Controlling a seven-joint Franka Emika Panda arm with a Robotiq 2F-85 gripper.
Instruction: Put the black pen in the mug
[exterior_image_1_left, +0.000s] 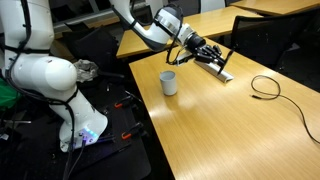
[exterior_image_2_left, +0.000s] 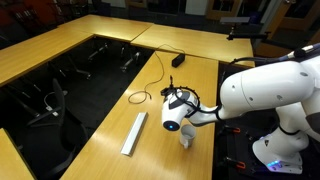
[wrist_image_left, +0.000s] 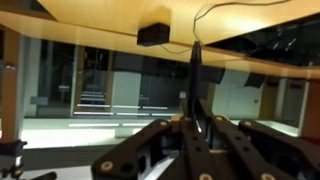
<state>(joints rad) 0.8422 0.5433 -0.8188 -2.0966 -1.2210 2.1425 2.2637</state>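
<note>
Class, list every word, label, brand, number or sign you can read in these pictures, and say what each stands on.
No text can be read anywhere.
The plain white cylindrical mug, the thin black pen, the flat grey bar and the light wooden table show no lettering.
Any marking on the black gripper is too blurred to read.

On the table (exterior_image_1_left: 210, 130), the mug (exterior_image_1_left: 168, 82) stands near the bar (exterior_image_2_left: 134, 133), the cable (exterior_image_1_left: 265, 88) well apart.
</note>
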